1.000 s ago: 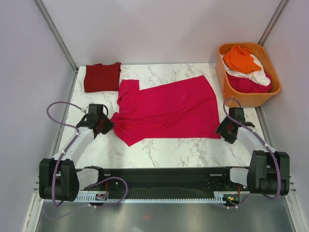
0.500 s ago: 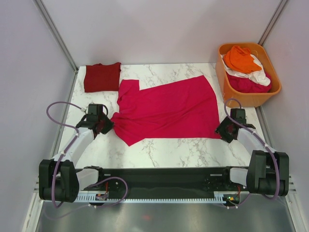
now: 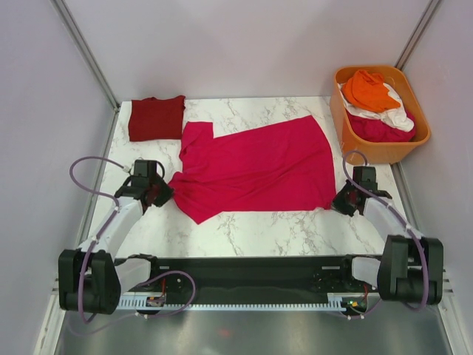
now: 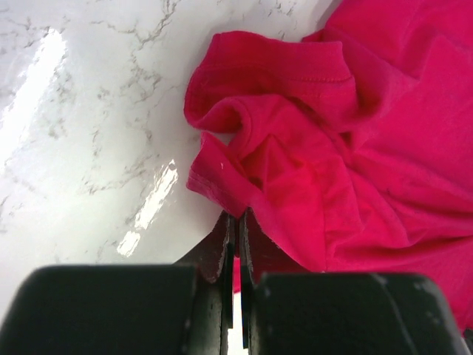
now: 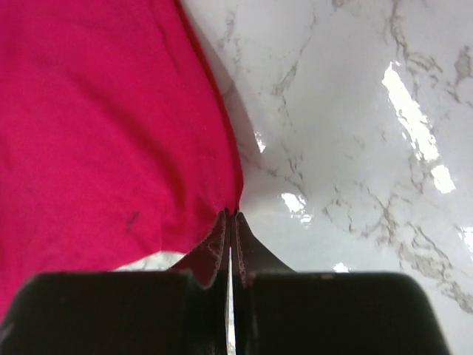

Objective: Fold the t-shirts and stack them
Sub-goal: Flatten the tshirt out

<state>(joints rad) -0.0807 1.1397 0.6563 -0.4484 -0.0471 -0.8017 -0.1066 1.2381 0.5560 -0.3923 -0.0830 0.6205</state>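
A bright magenta t-shirt (image 3: 259, 166) lies spread flat on the marble table, neck end to the left. My left gripper (image 3: 164, 191) is shut on its bunched left edge; in the left wrist view a strip of pink cloth (image 4: 295, 170) runs between the closed left gripper (image 4: 237, 218). At the shirt's near right corner my right gripper (image 3: 338, 200) is shut on the hem, and in the right wrist view the cloth (image 5: 96, 118) ends right at the closed right gripper (image 5: 231, 214). A maroon t-shirt (image 3: 156, 117) lies folded at the back left.
An orange plastic tub (image 3: 338, 122) stands at the back right, holding an orange shirt (image 3: 367, 89), a white one (image 3: 397, 116) and a pink one (image 3: 377, 130). Grey walls enclose the table on the left, back and right.
My right gripper has closed on the magenta shirt's near right corner, having stood open before. The left gripper has kept its hold and barely moved.
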